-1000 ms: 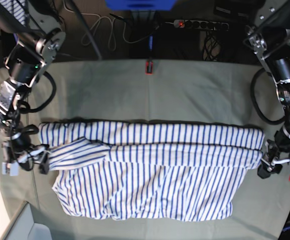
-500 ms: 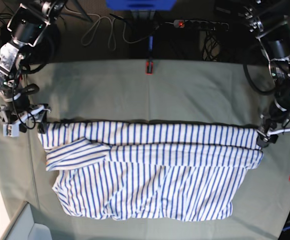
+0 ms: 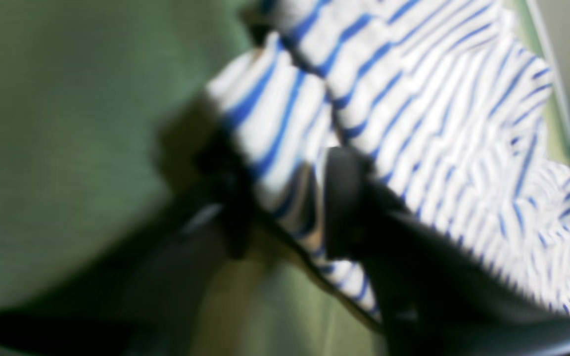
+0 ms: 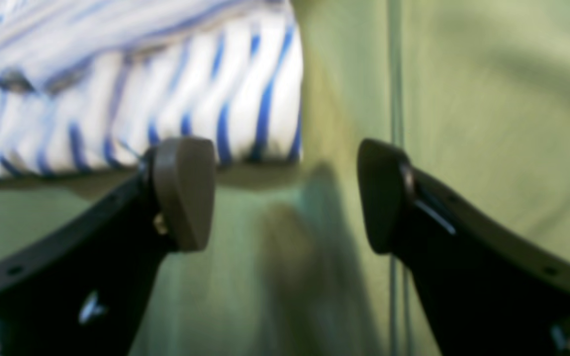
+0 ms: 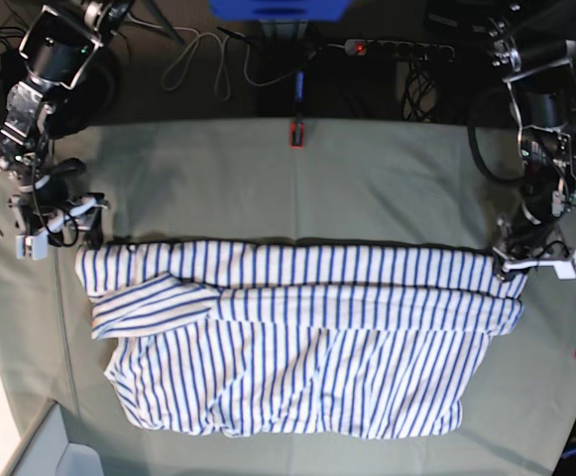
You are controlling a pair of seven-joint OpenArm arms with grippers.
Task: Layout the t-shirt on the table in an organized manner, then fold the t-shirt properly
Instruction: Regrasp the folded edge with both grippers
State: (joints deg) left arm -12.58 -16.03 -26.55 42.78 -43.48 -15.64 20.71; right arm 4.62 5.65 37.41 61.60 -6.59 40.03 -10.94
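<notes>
At frame right the left fingers (image 3: 334,198) clamp the t-shirt (image 5: 297,337) corner on the desk (image 5: 367,178), while the right fingers (image 4: 183,193) stand apart at frame left.

We are looking down on the table (image 5: 367,178), where the t-shirt (image 5: 297,337) is lying spread wide, its far edge folded over into a long band and one sleeve folded in at our left. The left gripper (image 5: 511,266) is sitting at the band's corner on our right (how its jaws are standing is hard to make out here). The right gripper (image 5: 64,230) is hovering just beyond the opposite corner. A red clamp (image 5: 294,133) is gripping the far edge.
</notes>
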